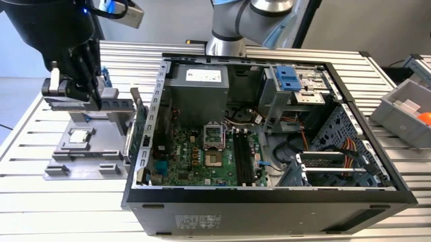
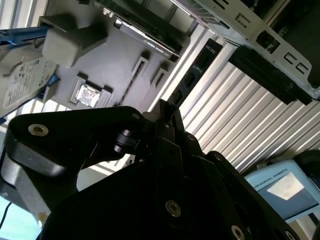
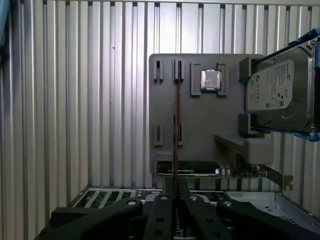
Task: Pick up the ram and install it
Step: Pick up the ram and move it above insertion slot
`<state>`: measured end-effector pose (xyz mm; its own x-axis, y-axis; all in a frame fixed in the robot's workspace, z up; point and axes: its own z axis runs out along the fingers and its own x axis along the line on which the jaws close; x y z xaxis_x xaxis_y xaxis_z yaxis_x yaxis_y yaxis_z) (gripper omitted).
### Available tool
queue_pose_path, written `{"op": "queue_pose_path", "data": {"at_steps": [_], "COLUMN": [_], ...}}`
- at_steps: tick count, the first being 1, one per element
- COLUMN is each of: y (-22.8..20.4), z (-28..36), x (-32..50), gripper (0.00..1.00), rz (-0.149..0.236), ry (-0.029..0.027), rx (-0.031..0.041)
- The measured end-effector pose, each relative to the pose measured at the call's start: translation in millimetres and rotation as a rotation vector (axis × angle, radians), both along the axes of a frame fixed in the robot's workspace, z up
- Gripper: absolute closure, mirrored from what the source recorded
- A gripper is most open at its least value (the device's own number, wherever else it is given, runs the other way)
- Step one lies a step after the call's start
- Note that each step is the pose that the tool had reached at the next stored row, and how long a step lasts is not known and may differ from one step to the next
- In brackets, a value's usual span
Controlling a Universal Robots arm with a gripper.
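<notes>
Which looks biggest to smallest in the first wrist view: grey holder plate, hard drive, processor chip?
1. grey holder plate
2. hard drive, partly cut off by the picture's edge, so its full size is unsure
3. processor chip, clearly smallest

Processor (image 1: pixel 79 135) on tray (image 1: pixel 81 170) — beside case (image 1: pixel 269 212)

Black screw-studded gripper (image 3: pixel 175 192), silver-blue arm (image 1: pixel 232 30)
</notes>
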<state>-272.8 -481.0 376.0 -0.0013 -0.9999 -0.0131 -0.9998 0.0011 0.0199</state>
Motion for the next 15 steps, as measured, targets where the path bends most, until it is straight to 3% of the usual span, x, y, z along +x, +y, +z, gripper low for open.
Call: {"op": "queue_pose_path", "data": {"at_steps": [15], "y": [3.2], "z": [-0.2], "x": [25.9], "gripper": [1.0], "rz": [0.0], "ry": [-0.0002], "rx": [0.0002]}}
